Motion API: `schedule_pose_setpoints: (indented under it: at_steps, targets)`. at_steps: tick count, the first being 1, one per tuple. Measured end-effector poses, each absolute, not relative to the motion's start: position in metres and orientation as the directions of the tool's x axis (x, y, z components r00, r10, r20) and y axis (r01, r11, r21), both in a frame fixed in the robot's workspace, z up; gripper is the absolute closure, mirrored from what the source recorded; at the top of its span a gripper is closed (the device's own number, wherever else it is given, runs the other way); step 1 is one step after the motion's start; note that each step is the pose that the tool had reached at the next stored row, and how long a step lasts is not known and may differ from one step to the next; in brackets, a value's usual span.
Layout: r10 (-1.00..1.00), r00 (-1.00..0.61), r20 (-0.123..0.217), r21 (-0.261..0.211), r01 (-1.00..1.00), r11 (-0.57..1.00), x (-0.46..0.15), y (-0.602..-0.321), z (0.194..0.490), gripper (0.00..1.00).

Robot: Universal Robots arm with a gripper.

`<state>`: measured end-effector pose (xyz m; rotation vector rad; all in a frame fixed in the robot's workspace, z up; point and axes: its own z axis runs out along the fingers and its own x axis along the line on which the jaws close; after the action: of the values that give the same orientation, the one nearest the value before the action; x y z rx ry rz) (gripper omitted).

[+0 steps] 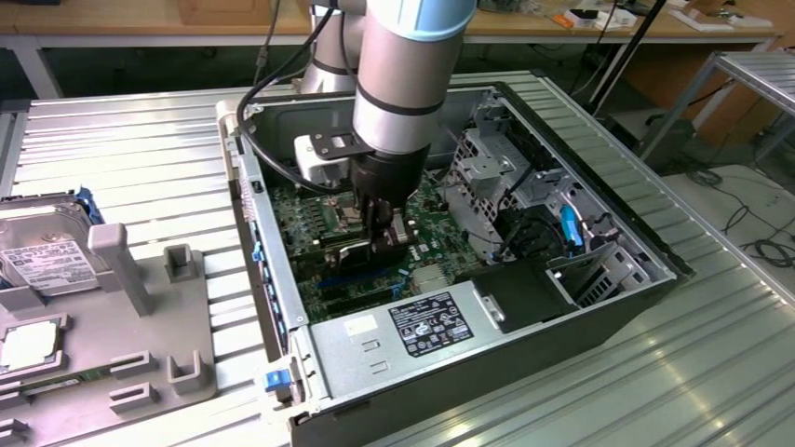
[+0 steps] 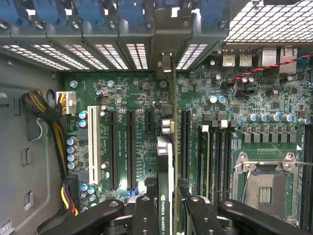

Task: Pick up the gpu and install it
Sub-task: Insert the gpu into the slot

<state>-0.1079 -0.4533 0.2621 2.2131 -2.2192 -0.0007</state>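
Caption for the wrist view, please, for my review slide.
The gripper holds the gpu edge-on above the motherboard slots inside the computer case.

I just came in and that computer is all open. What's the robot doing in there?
The robot's hand is gripping the gpu on edge inside the open case, down by the motherboard slots. The card's bracket end points at the back slot covers. I can't tell whether it is pushed in.
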Motion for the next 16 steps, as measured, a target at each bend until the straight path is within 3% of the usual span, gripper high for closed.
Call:
schedule_pose_setpoints:
  at_steps: [16]
  targets:
    - [-1.0,0.016,0.0,0.005,-1.0,-0.016,-0.1079,-0.4532,0.2597,0.73]
